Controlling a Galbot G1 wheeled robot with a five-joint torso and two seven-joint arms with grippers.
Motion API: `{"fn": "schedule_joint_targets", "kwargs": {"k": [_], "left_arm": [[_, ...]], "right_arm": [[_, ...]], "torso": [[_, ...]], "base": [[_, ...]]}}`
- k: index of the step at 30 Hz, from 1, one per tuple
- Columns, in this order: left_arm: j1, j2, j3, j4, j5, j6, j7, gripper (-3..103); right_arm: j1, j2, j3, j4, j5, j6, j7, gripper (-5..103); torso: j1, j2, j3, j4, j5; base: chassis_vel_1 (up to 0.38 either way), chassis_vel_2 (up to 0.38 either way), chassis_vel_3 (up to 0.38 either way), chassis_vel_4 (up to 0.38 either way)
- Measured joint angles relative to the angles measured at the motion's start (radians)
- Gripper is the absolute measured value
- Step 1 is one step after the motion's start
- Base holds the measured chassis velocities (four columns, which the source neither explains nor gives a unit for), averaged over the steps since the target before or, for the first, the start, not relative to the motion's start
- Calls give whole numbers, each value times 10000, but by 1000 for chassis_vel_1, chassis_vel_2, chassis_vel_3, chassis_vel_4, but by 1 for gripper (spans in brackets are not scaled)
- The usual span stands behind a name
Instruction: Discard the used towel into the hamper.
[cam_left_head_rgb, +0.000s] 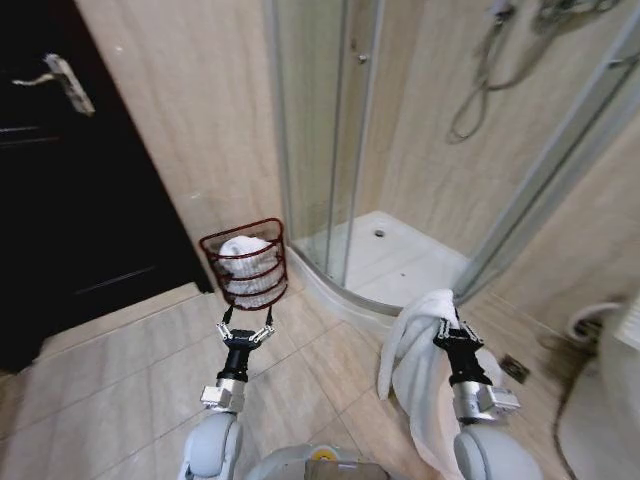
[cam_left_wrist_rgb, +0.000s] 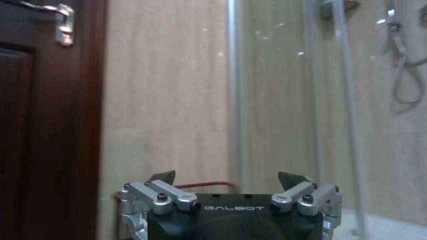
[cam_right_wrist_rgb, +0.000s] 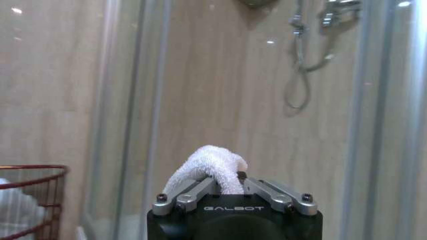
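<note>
The white towel (cam_left_head_rgb: 415, 345) is clamped in the right tool (cam_left_head_rgb: 452, 330), its long axis running down from the tool: one bunched end pokes up past the fingertips, the rest drapes beside the arm and hangs toward the tiled floor (cam_left_head_rgb: 130, 360). From the right wrist camera, the right tool's (cam_right_wrist_rgb: 223, 186) fingers are drawn nearly together on a fold of the towel (cam_right_wrist_rgb: 210, 165), a rounded tuft standing up between them.

Ahead and to the left of that tool stands the hamper (cam_left_head_rgb: 246, 265), the dark red wire basket, upright against the beige wall (cam_left_head_rgb: 180, 120), between the dark door (cam_left_head_rgb: 60, 190) and the glass shower enclosure (cam_left_head_rgb: 330, 130). White cloth (cam_left_head_rgb: 243, 250) already lies inside it. The right wrist camera catches the hamper's rim (cam_right_wrist_rgb: 30, 172) off to one side.

The left tool (cam_left_head_rgb: 246, 332) hangs just short of the hamper, fingers spread wide, gripping nothing. From its own camera, the left tool's (cam_left_wrist_rgb: 227, 182) two fingertips stand well apart, the hamper's red rim (cam_left_wrist_rgb: 207, 185) just beyond them.

The shower hose (cam_left_head_rgb: 480, 90) hangs on the far wall, beyond the right tool.
</note>
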Motion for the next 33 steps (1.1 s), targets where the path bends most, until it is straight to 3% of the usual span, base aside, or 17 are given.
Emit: {"fn": "schedule_joint_targets", "kwargs": {"k": [11, 22, 33], "left_arm": [[145, -22, 67, -72, 295, -158, 33, 100], [161, -13, 122, 35, 388, -347, -221, 100], [-26, -18, 140, 75, 373, -95, -372, 100]], "right_arm": [[79, -150, 55, -178, 87, 71, 88, 5], [128, -51, -57, -228, 183, 338, 33, 5], [474, 50, -205, -475, -18, 317, -63, 5]], "torso": [[1, 0, -1, -1, 0], [0, 0, -1, -2, -2], [53, 201, 129, -2, 2]], "base": [[205, 202, 54, 51], [254, 249, -93, -84], [5, 12, 4, 2]]}}
